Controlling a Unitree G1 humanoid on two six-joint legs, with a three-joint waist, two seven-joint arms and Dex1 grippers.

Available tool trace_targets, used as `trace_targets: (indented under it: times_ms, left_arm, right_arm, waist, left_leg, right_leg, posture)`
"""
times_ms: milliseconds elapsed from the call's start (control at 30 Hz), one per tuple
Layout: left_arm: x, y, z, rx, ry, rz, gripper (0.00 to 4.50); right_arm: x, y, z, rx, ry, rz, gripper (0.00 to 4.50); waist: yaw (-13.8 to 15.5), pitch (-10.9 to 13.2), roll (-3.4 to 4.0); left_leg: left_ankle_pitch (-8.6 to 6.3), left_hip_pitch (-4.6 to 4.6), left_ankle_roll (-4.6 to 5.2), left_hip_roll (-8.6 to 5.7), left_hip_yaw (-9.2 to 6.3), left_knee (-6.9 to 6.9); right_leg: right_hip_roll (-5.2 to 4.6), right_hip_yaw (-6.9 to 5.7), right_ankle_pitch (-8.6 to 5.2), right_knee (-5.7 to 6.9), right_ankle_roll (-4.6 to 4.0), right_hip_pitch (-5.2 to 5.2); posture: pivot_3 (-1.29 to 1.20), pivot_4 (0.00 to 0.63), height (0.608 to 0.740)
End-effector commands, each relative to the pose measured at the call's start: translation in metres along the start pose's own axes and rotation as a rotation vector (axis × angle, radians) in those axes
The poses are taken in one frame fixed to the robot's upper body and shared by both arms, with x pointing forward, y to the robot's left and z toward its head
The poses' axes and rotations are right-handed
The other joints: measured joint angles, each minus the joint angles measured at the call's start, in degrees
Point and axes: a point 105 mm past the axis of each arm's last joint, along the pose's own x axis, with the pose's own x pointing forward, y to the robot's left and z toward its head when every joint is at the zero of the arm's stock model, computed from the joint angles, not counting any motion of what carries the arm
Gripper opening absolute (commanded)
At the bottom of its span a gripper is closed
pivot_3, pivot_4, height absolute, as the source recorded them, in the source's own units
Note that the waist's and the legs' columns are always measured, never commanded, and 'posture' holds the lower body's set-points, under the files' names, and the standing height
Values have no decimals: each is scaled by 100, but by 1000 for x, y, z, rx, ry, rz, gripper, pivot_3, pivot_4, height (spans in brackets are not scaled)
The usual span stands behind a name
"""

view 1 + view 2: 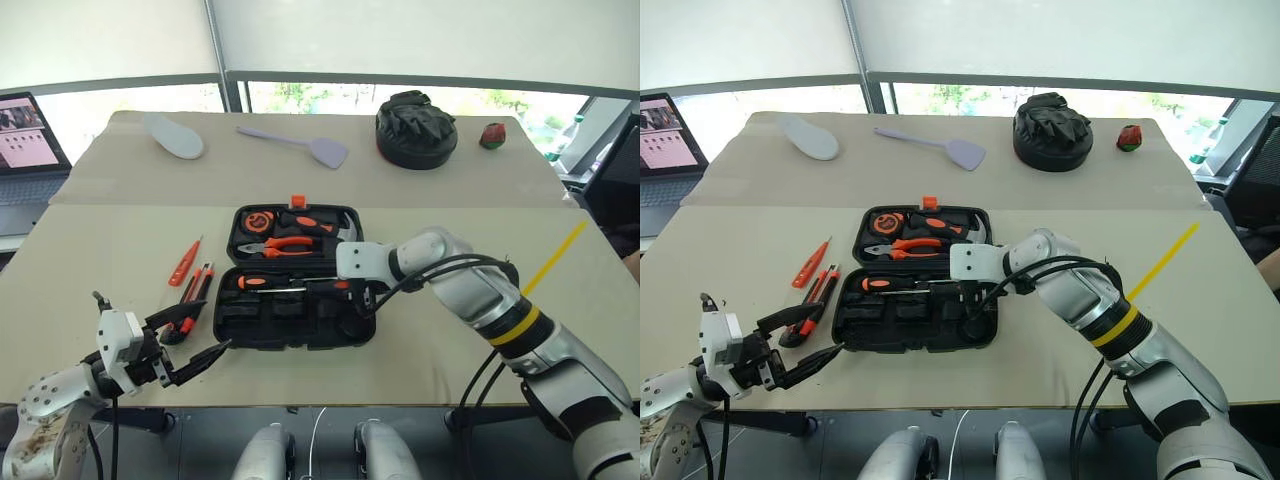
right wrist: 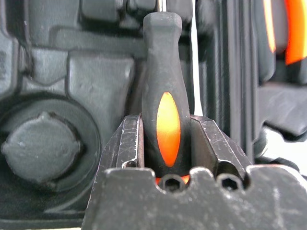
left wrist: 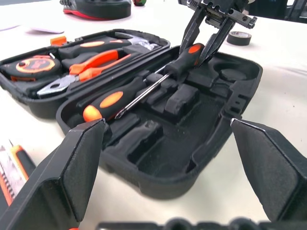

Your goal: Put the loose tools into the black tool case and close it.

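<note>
From the head cameras I see the black tool case (image 1: 295,275) lying open on the tan table (image 1: 120,310), and I'll place everything else against it. My right gripper (image 1: 366,300) reaches down into the case's near half, at its right end. In that same half, a screwdriver already lies (image 1: 262,282) along the hinge side. The far half holds the orange-handled pliers (image 1: 282,245). Left of the case, two loose tools rest on the table: a thin screwdriver (image 1: 185,262) farther out and the utility knife (image 1: 196,292) closer in. My left gripper (image 1: 190,345) hovers off the case's near left corner, fingers spread wide with nothing between them. Beyond the case lie a lilac spatula (image 1: 300,143) and a round black bag (image 1: 415,130).

On the left wrist camera, the case's near half fills the space between my spread fingers (image 3: 72,167), and the right gripper (image 3: 204,45) stands over a second screwdriver's handle (image 3: 184,58) at the far end.

On the right wrist camera, that orange-and-black handle (image 2: 165,110) sits between my fingers (image 2: 125,143), which are clamped on both its sides.
</note>
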Motion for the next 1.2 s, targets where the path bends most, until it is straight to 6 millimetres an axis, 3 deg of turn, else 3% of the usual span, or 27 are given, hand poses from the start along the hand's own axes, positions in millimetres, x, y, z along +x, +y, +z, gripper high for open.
trace_targets:
  times_ms: [33,167,333,533,567,733,1033,1200]
  left_arm:
    - [-5,2,7,33,-16,1,4500]
    - [-8,4,5,29,-13,8,4500]
    - [-6,6,1,28,-17,9,4500]
    - [-5,7,-8,29,-18,6,4500]
    - [-6,7,-9,29,-18,5,4500]
    - [-7,3,-11,30,-18,-12,4500]
    - [2,-2,2,38,-32,-40,4500]
    - [16,2,24,36,-76,-29,4500]
  right_arm:
    - [-8,-7,6,-59,-33,-39,2562]
    - [-23,-9,17,-67,-139,-20,3891]
    - [-40,-21,31,-37,-307,-63,3891]
    - [-19,-17,47,50,-483,-90,2210]
    - [-16,-15,47,66,-493,-87,1768]
    - [20,-2,23,82,-405,-79,111]
    - [43,11,16,34,-358,-48,48]
    - [51,18,21,9,-357,-38,48]
  waist:
    - [2,0,0]
    - [-1,0,0]
    - [-1,0,0]
    - [-17,0,0]
    - [-16,0,0]
    - [-7,0,0]
    - [-32,-2,0]
    - [-42,-4,-1]
  left_leg:
    - [0,0,0,0,0,0]
    - [0,0,-1,0,0,-1]
    - [0,1,0,2,0,-1]
    - [0,7,-1,5,0,-7]
    - [0,5,-1,4,0,-11]
    - [2,6,-5,-2,1,-14]
    - [5,29,-9,2,4,-27]
    - [7,47,-13,6,4,-36]
  right_leg:
    - [0,0,0,0,0,1]
    - [1,0,0,-1,0,0]
    - [2,0,0,-1,0,2]
    - [6,1,2,1,-3,2]
    - [5,2,2,1,-3,0]
    - [-6,1,3,2,-4,-4]
    - [-1,1,4,2,-7,8]
    - [9,5,3,3,-10,17]
  posture:
    - [0,150,740]
    - [0,150,740]
    - [0,150,740]
    - [0,150,740]
    - [0,150,740]
    - [0,150,740]
    - [0,150,740]
    - [0,150,740]
